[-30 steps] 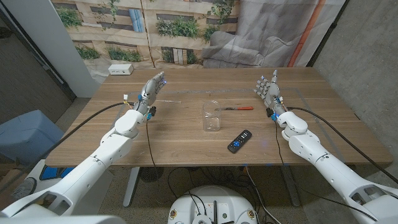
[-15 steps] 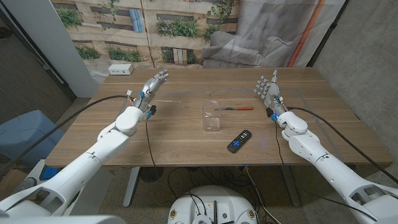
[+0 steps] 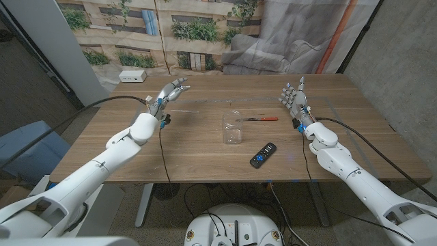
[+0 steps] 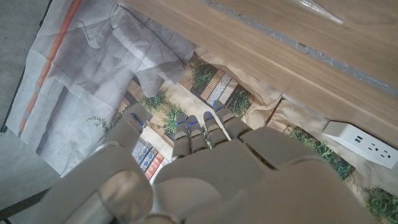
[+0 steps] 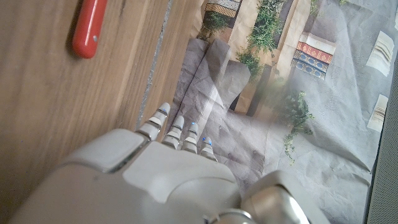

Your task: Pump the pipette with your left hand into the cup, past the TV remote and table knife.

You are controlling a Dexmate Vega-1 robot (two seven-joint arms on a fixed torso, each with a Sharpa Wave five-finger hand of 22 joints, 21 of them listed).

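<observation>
- We see our left hand (image 3: 172, 91) empty, fingers spread, raised over the far-left table.
- The pipette (image 3: 186, 111) lies just nearer than it, running left-right; the cup (image 3: 233, 128) waits to its right.
- Our right hand (image 3: 293, 99) is likewise empty, fingers spread.

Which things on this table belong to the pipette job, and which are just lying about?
Job:
pipette
cup
left hand, open, holding nothing

Lying about:
remote
knife
power strip
right hand, open, raised off the table
</observation>
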